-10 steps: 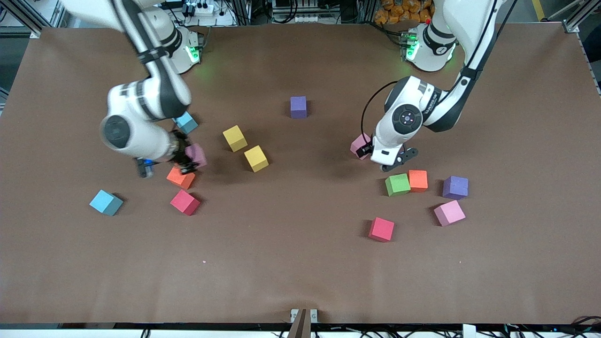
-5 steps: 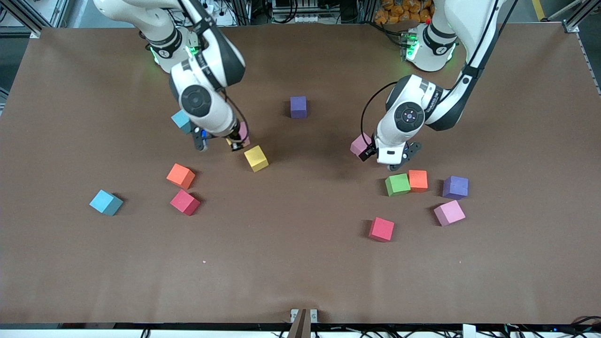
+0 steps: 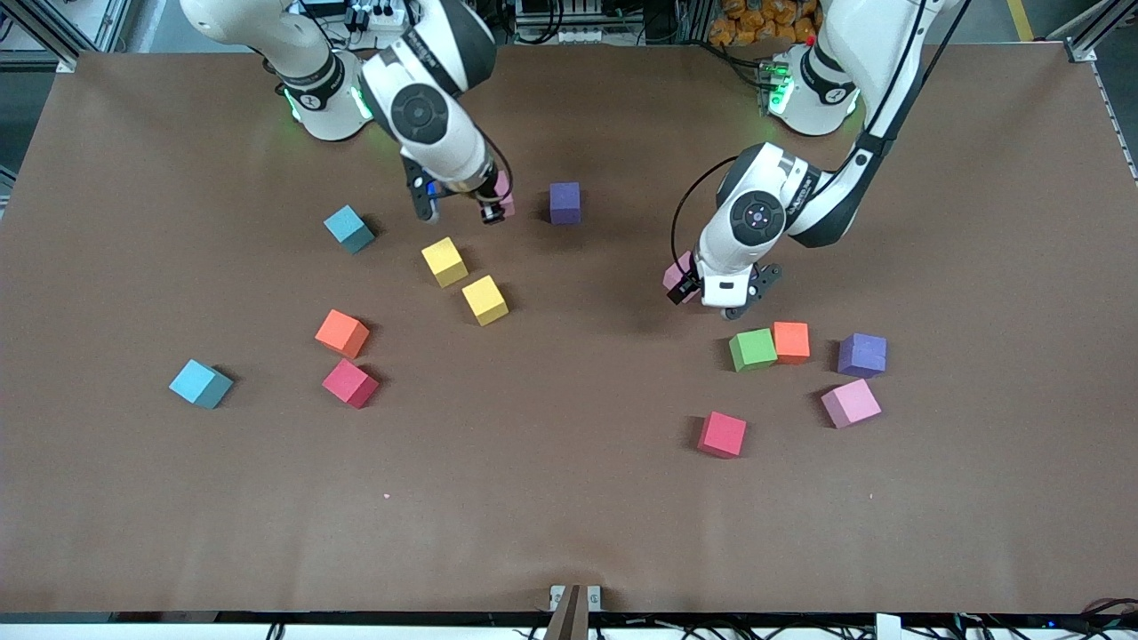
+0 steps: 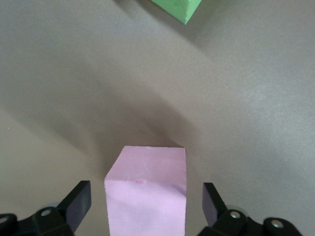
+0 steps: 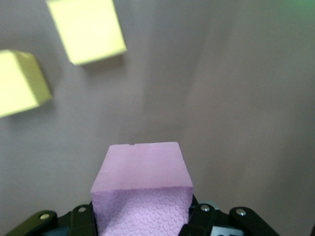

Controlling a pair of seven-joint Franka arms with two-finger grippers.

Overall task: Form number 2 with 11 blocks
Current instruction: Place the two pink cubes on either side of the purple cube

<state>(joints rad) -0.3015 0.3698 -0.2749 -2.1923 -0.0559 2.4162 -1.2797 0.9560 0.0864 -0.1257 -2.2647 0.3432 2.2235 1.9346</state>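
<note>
My right gripper is shut on a pink block, over the table beside a purple block. Two yellow blocks lie just nearer the camera. My left gripper is open and straddles another pink block on the table, with a gap at each finger. A green block, an orange block, a second purple block, a third pink block and a red block lie loose nearby. No digit shape shows.
Toward the right arm's end lie an orange block, a red block and two teal cubes. The brown table is bare along its front edge.
The right arm carried its pink block from beside the orange block, past the yellow ones, to beside the purple block. The left gripper shifted slightly over its pink block and stayed open.
</note>
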